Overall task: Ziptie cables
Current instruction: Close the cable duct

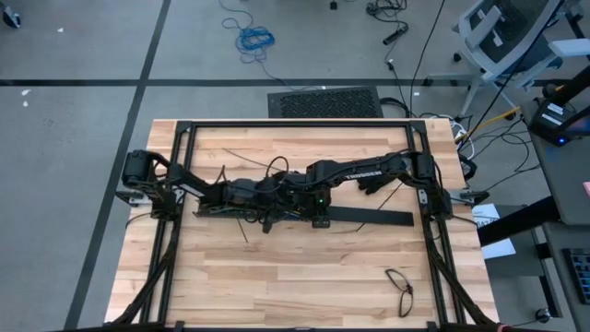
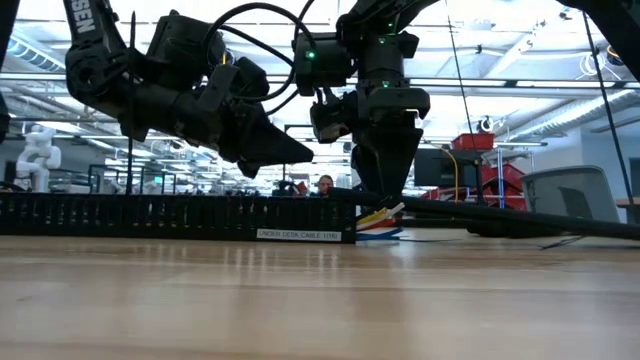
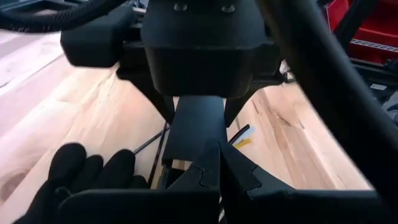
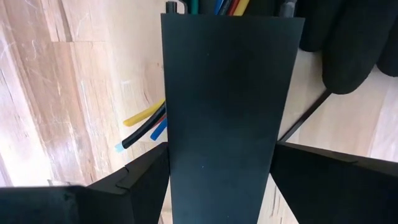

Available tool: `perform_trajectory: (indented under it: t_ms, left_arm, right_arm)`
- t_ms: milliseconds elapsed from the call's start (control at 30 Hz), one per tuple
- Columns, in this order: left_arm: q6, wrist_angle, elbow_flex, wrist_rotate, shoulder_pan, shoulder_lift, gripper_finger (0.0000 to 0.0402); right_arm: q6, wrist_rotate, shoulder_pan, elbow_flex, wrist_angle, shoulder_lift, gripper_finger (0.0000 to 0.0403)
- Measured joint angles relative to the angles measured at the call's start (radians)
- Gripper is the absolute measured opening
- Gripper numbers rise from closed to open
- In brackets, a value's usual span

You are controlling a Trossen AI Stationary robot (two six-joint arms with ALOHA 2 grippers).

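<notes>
A long black slotted bar (image 1: 369, 217) lies flat on the wooden table. The cables' coloured ends (image 2: 380, 222) stick out at one end of it; yellow, black and blue ones (image 4: 144, 127) show beside it. My right gripper (image 1: 318, 205) points down over a smooth flat cover strip, its fingers on either side of it. My left gripper (image 2: 305, 155) hovers level just beside the right one, above the bar. It is shut (image 3: 219, 163), and nothing shows between its fingers. Where the cables run inside the bar is hidden. My right gripper has the cover strip between its fingers, one finger (image 4: 149, 177) at each long side (image 4: 169, 149), close to the end of the bar where the cables come out. The fingers come from above, pointing down, and are on either side of the strip. The bar rests on the table (image 2: 180, 215).
Thin black strips (image 1: 241, 232) lie loose on the table near the arms. A small black cable loop (image 1: 398, 286) sits toward the near right corner. A black lumpy thing (image 3: 81, 174) lies beside the bar. The near half of the table (image 1: 277, 286) is bare wood.
</notes>
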Motion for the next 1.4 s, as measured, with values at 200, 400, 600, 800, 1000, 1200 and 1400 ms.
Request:
perform_trajectory:
  t_ms: [200,400,600,800,1000,1200,1400]
  left_arm:
    - [-0.024,-0.04,0.014,0.01,0.0,0.0,0.0]
    - [-0.029,-0.076,0.014,0.103,-0.004,0.0,0.0]
    - [0.033,-0.085,0.014,-0.02,-0.027,0.0,0.0]
    - [0.086,-0.08,0.043,-0.022,-0.026,0.018,0.0]
    - [0.084,-0.077,0.112,-0.004,-0.015,0.099,0.0]
    - [0.075,-0.077,0.143,0.006,-0.018,0.138,0.0]
    - [0.076,-0.074,0.144,0.005,-0.018,0.138,0.0]
  right_arm:
    - [0.007,0.001,0.0,0.0,0.005,0.0,0.0256]
    - [0.007,0.003,0.0,0.0,0.006,0.0,0.0256]
    - [0.011,0.007,0.0,0.0,0.008,0.0,0.0256]
    - [0.018,0.007,0.0,0.0,0.021,0.0,0.0256]
    - [0.01,0.004,0.0,-0.002,0.017,0.0,0.0256]
    - [0.007,0.006,0.0,-0.004,-0.002,0.001,0.0256]
    - [0.004,0.004,0.0,-0.004,-0.003,0.001,0.0256]
